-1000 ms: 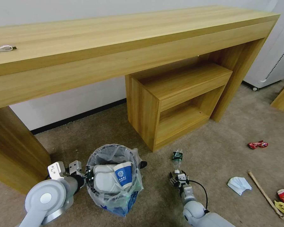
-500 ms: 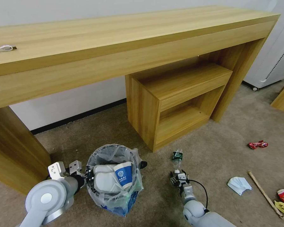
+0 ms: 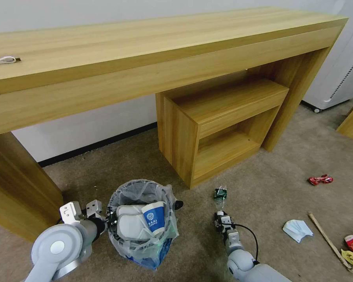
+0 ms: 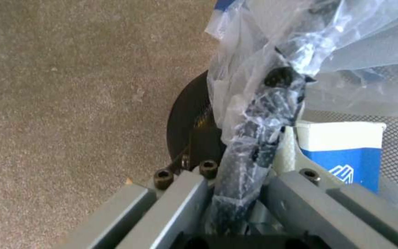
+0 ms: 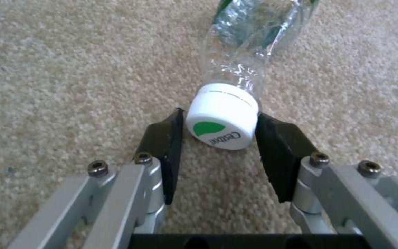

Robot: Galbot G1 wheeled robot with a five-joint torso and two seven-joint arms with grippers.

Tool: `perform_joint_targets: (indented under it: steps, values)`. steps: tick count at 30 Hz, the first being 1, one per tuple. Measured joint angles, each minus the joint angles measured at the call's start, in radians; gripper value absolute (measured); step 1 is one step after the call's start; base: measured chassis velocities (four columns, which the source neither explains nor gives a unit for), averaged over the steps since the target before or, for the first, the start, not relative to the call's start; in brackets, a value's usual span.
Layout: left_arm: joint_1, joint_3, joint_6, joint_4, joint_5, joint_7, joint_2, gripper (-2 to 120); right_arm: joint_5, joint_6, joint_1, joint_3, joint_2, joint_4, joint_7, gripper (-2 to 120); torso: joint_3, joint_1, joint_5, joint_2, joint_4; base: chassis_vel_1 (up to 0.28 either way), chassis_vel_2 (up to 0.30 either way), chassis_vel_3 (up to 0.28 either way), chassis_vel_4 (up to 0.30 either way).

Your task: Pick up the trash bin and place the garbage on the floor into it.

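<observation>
In the head view, the small round dark wire trash bin lined with crinkly clear plastic (image 3: 142,221) stands on the beige short-pile carpeted floor (image 3: 270,196) before the long pale wood desk (image 3: 145,58), already holding a white slipper (image 3: 131,225) and a blue-and-white paper cup (image 3: 155,217). The left end effector (image 3: 106,220) sits at the bin's left rim, probably so the bin can be carried along to each piece of litter. The right end effector (image 3: 222,220) reaches low to the floor at a crushed clear plastic bottle with a green label (image 3: 221,194). More garbage lies well apart towards the right: a red wrapper (image 3: 320,179), a crumpled pale face mask (image 3: 297,229) and a wooden stick (image 3: 329,241). In the left wrist view, the left end effector (image 4: 236,193) is clenched on the bag-wrapped rim of the bin (image 4: 259,135), with the cup (image 4: 342,152) just inside the mesh. In the right wrist view, the right end effector (image 5: 219,133) has its dark pads on either side of the bottle's white cap (image 5: 222,121), touching or nearly so; the grip seems just forming, and the bottle (image 5: 249,38) lies flat on the carpet. The room is an office-like corner with a white wall and a low open wooden shelf unit (image 3: 219,125) under the desk.
</observation>
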Motion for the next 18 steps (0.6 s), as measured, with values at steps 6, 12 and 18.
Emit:
perform_joint_targets:
  steps: [6,12,18]
  values:
    - [-0.002,0.0,-0.001,0.006,0.003,0.002,0.0,0,-0.01,0.014,0.006,-0.002,0.01,-0.018,-0.006,36,0.0,0.0,-0.0001,0.0,0.0,0.0,0.0,0.0,0.0]
    - [-0.004,0.004,-0.001,0.01,0.006,0.003,-0.002,0,-0.019,0.022,0.006,-0.002,0.014,-0.026,-0.01,26,0.0,0.0,0.0001,0.0,0.0001,0.0,0.0,0.0,0.0]
    - [-0.006,0.006,-0.001,0.016,0.01,0.006,-0.002,0,-0.031,0.031,-0.003,0.005,0.006,-0.029,-0.016,16,0.0,0.0,0.0003,0.0,0.0003,0.0,0.0,0.0,0.0]
